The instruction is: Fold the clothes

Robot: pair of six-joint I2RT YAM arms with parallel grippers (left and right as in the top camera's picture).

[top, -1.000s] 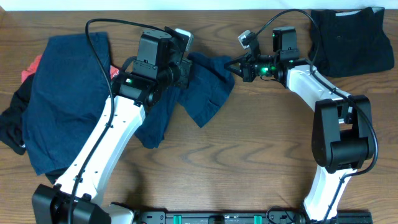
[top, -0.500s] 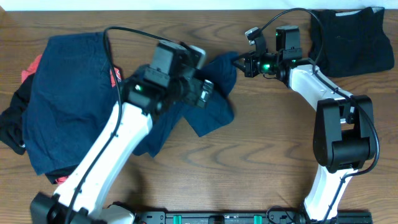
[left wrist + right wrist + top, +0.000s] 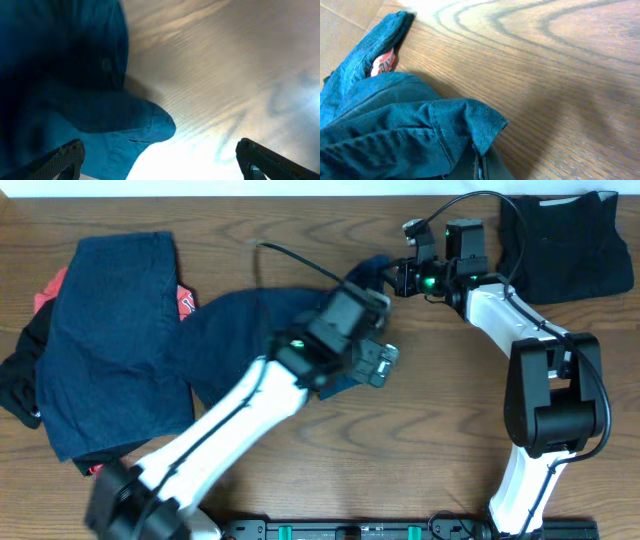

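Robot lab: wooden table [image 3: 420, 470], mounted arms [image 3: 545, 395]

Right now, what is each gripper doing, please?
Left gripper: open, holding nothing.
Right gripper: shut on the navy garment, at its corner.

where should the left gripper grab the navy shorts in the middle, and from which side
Grip the navy shorts at the rounded corner lying flat on the bare table, away from the corner the right gripper pinches. Come from the open wood side: that hem is free and thin, while further in the cloth bunches. The open left gripper hangs right above it.
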